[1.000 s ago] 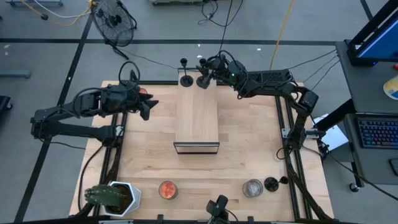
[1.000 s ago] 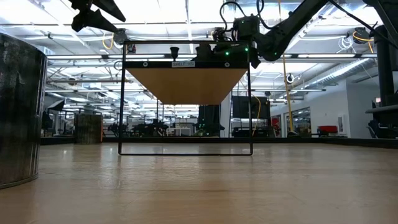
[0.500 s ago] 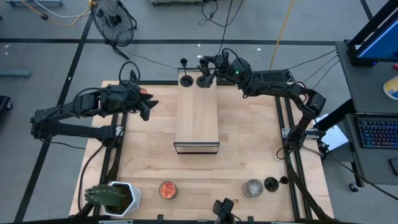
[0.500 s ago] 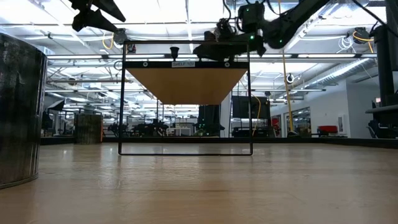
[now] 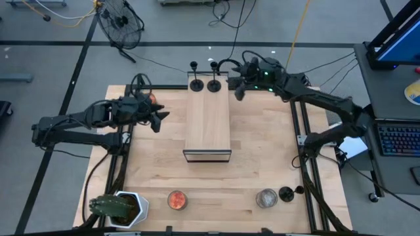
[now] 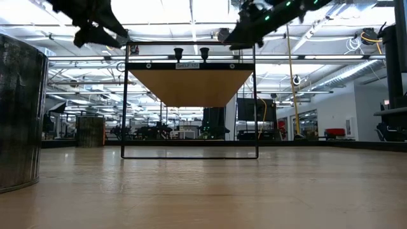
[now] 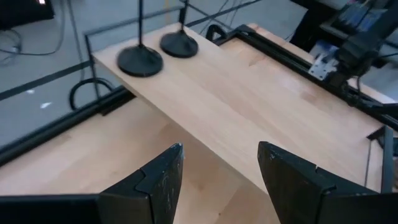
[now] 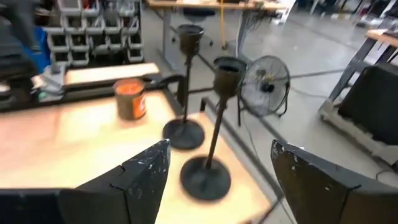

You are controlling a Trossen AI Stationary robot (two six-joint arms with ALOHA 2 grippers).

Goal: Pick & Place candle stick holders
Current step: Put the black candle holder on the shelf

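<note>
Two black candle stick holders (image 5: 195,84) (image 5: 214,85) stand upright on their disc bases, side by side on the far end of the wooden box (image 5: 207,121). They also show in the right wrist view (image 8: 184,134) (image 8: 205,177) and the left wrist view (image 7: 140,61) (image 7: 179,45). My right gripper (image 5: 237,90) is open and empty, just right of them, above the box's far right corner. My left gripper (image 5: 157,118) is open and empty, left of the box. A third holder (image 5: 286,193) stands on the table at the near right.
A glass jar (image 5: 266,197), an orange candle (image 5: 176,200) and a potted plant (image 5: 118,206) stand along the near edge. An orange can (image 5: 151,98) stands at the far left. Bare tabletop lies on both sides of the box.
My right gripper has drawn back from the second holder toward the table's right edge; the holder now stands alone on the box beside the first. My left gripper has shifted slightly toward the near edge.
</note>
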